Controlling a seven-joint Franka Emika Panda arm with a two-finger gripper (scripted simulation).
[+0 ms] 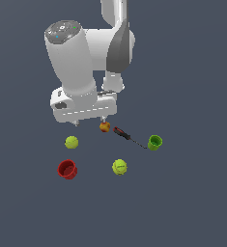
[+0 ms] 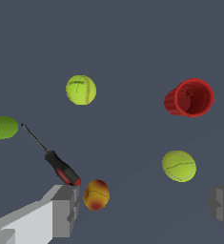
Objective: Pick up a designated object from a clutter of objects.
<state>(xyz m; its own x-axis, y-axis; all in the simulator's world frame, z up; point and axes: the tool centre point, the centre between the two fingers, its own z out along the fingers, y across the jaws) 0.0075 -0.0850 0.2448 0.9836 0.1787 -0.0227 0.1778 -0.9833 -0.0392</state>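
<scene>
Your ball point(image 1: 71, 142): just below open, empty claw point(image 1: 90, 123). Light, fuzzy, grippy, rolls easy. Pinch across middle, not the yellower ball point(image 1: 119, 167).

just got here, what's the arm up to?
A simulated Panda arm hovers over scattered small items, holding nothing. Its end effector is open, above and apart from everything. Below lie two tennis balls, one beside the red cup and one nearer the green cup, plus a red-yellow ball next to a screwdriver. No grasp has been made yet.
</scene>
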